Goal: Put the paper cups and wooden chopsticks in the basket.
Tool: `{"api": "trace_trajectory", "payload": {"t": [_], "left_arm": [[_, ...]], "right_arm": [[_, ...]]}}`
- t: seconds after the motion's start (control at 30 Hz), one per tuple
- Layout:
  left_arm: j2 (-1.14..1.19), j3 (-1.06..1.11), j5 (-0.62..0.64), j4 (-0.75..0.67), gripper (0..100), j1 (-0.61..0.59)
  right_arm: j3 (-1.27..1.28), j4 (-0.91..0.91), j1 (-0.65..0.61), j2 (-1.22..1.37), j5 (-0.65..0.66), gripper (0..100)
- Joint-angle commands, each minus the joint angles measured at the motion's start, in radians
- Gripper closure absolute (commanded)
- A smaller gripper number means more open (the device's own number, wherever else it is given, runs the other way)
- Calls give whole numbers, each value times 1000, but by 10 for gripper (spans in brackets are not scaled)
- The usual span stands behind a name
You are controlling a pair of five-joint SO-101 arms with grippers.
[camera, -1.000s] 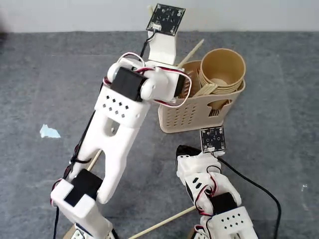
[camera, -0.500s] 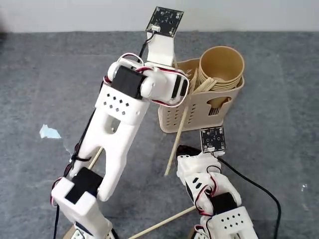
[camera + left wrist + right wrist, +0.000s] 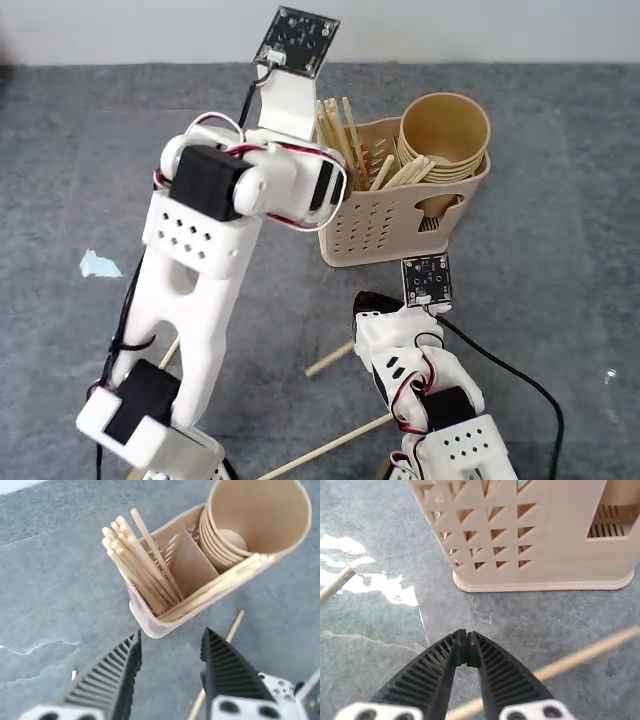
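Three loose chopsticks are down on the tabletop (image 3: 560,300): a short-showing chopstick (image 3: 330,358) just below the basket (image 3: 385,235), a long chopstick (image 3: 330,447) slanting across the lower centre of the frame, and one partly hidden under the left arm. The paper cups (image 3: 445,130) sit stacked in the basket's right compartment, upper right of centre, and a bundle of chopsticks (image 3: 335,125) stands tilted in the left one. So the job looks well along, with a stick pickup the likely step in hand.

The left end effector (image 3: 171,635) hangs over the basket's near corner, jaws wide apart and holding nothing. To do this well, I'd bring it down square across the nearest stick, one finger on each side, gripping near the middle so the stick doesn't seesaw. A thin round stick on this rough grey surface could roll or skid out of a shallow pinch.

The left arm rises from the lower left of the frame, elbow high, wrist bent over toward the basket. The right arm sits folded low at lower right, and the right end effector (image 3: 466,636) is closed tip to tip on nothing, aimed at the basket's foot.
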Motion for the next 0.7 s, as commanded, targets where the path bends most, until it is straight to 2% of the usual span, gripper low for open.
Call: {"api": "trace_trajectory", "payload": {"t": [0.0, 0.17, 0.27, 0.4, 0.67], "left_arm": [[-107, 59, -41, 23, 809, -29], [-284, 209, -89, 21, 809, -38], [-400, 335, -123, 20, 809, -86], [-486, 513, -203, -14, 809, -213], [-497, 832, -381, -155, 809, -456]], "right_arm": [[14, -18, -8, -15, 9, 988], [14, -18, -8, -15, 9, 988], [12, -16, -8, -15, 9, 988], [12, -16, -8, -15, 9, 988], [12, -16, -8, -15, 9, 988]]}}
